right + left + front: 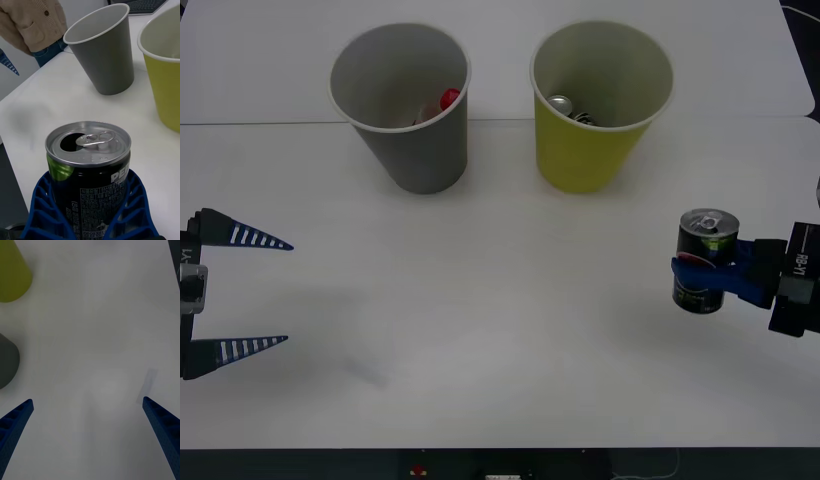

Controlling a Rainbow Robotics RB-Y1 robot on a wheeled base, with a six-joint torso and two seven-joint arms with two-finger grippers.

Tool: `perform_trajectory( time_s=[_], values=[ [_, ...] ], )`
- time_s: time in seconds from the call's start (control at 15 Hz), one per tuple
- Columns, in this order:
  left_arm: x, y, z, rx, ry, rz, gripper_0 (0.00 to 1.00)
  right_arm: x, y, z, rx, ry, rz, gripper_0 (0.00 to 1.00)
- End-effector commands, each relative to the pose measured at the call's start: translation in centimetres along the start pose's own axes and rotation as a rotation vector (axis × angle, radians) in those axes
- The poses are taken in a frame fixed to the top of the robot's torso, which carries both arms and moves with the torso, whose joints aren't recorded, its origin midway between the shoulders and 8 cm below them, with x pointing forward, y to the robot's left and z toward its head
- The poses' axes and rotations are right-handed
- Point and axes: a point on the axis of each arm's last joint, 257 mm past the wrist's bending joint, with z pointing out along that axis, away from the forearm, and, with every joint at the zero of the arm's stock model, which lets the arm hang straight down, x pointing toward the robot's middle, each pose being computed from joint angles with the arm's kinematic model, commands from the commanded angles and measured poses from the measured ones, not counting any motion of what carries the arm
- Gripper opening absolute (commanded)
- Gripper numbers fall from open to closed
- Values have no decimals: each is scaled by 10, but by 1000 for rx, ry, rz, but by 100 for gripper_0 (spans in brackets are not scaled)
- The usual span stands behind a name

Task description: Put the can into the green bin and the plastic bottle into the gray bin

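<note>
Right gripper (708, 268) at the right edge of the front view, jaws clamped on the can (704, 261), 1 blue finger across its front. Can is upright, dark with a silver top, tab opening visible in the right wrist view (88, 176); it is held above the white surface (480, 330), though how far above can't be told. Left gripper (240, 290) at the left edge, jaws spread wide, nothing between them, blue fingers (15, 423) over bare surface. Farther back, upper middle of the frame, 2 cups stand upright side by side, apart: gray bin (420, 150) on the left with a red item inside, green bin (580, 150) on the right with a silver can top (560, 103) inside. Can is well apart from both bins, nearer the green one.
</note>
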Motion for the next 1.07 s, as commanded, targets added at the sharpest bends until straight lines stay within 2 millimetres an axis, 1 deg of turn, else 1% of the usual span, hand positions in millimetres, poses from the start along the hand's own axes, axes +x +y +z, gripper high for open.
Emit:
perform_trajectory(
  time_s=[0.07, 0.27, 0.33, 0.4, 0.67, 0.87, 1.07],
  values=[
    [0, 0, 0, 0, 0, 0, 100, -24, 8, 1, 13, 3, 88, 0],
    [0, 0, 0, 0, 0, 0, 100, -56, 9, 6, 46, -9, 174, 0],
    [0, 0, 0, 0, 0, 0, 100, -65, 5, 7, 62, -13, 188, 0],
    [0, 0, 0, 0, 0, 0, 100, -70, 2, 7, 74, -6, 189, 0],
    [0, 0, 0, 0, 0, 0, 100, -92, -28, -1, 111, 43, 154, 0],
    [0, 0, 0, 0, 0, 0, 100, -109, -57, -9, 152, 66, 124, 0],
    [0, 0, 0, 0, 0, 0, 100, -125, -85, -13, 223, 112, 53, 0]
  ],
)
